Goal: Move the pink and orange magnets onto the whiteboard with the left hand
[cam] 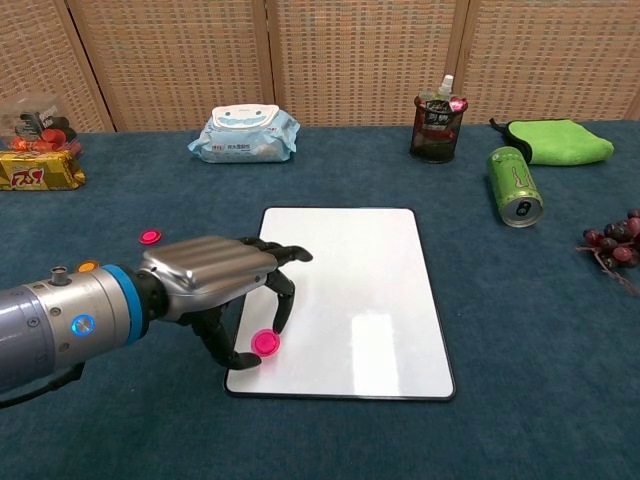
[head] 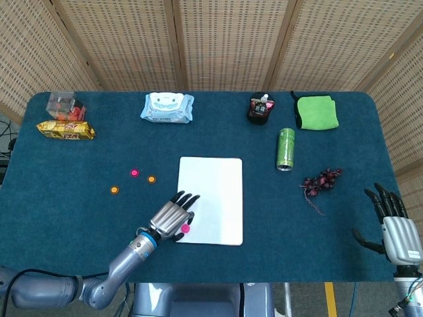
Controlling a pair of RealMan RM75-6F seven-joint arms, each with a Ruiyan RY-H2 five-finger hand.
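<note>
My left hand (head: 173, 214) (cam: 215, 285) pinches a pink magnet (head: 186, 228) (cam: 265, 342) between thumb and a finger, right over the near-left corner of the whiteboard (head: 215, 191) (cam: 350, 280). Whether the magnet touches the board I cannot tell. On the cloth left of the board lie another pink magnet (head: 135, 173) (cam: 150, 237) and two orange magnets (head: 151, 179) (head: 114, 189); in the chest view one orange magnet (cam: 88, 267) peeks out behind my forearm. My right hand (head: 393, 224) hovers far right near the table's front edge, fingers spread, holding nothing.
A wet-wipes pack (head: 168, 107), a black cup (head: 260, 110) and a green cloth (head: 317, 111) line the back. A green can (head: 285, 149) lies right of the board, grapes (head: 322, 180) beyond it. A snack pack (head: 65, 129) sits far left.
</note>
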